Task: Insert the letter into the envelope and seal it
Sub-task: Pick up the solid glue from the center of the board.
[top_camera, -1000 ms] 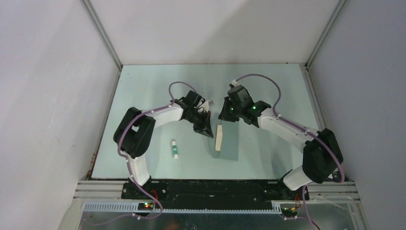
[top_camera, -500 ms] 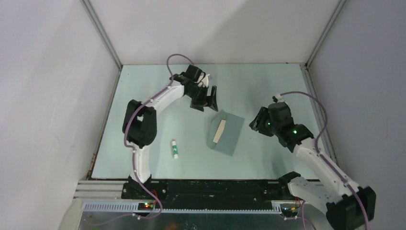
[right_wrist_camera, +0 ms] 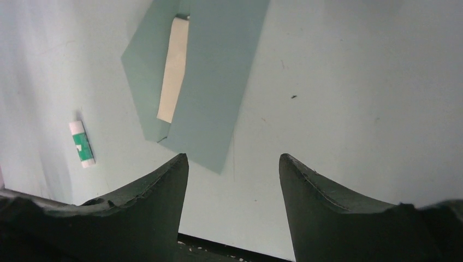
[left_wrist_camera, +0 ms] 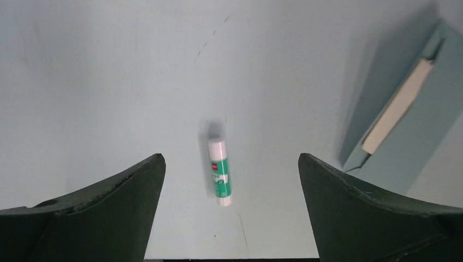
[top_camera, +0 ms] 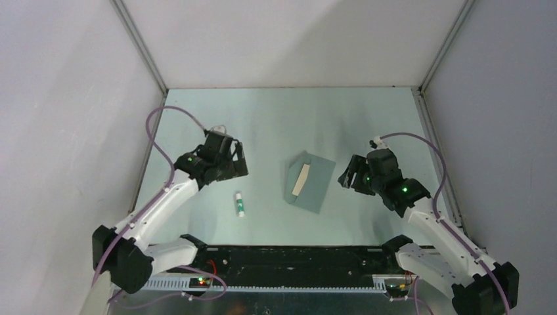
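Note:
The teal-grey envelope (top_camera: 314, 184) lies flat mid-table, slightly askew, with its flap (right_wrist_camera: 143, 65) folded open to the left. The tan letter (top_camera: 301, 178) is inside it, and only a narrow strip shows at the mouth (right_wrist_camera: 173, 68). My left gripper (top_camera: 238, 163) hovers open to the left of the envelope, above the table near the glue stick, nothing between its fingers (left_wrist_camera: 229, 158). My right gripper (top_camera: 348, 174) hangs open to the envelope's right, also empty (right_wrist_camera: 232, 157). The left wrist view catches the envelope (left_wrist_camera: 420, 142) and letter strip (left_wrist_camera: 397, 106) at its right edge.
A white glue stick with a green label (top_camera: 240, 204) lies left of the envelope, below my left gripper (left_wrist_camera: 220, 172), and at the left in the right wrist view (right_wrist_camera: 82, 143). Grey walls enclose the table on three sides. The black base rail (top_camera: 295, 256) runs along the near edge.
Both grippers have let go of the envelope and opened. The left arm swung back left toward the glue stick, the right arm pulled back right. The envelope ended slightly rotated.

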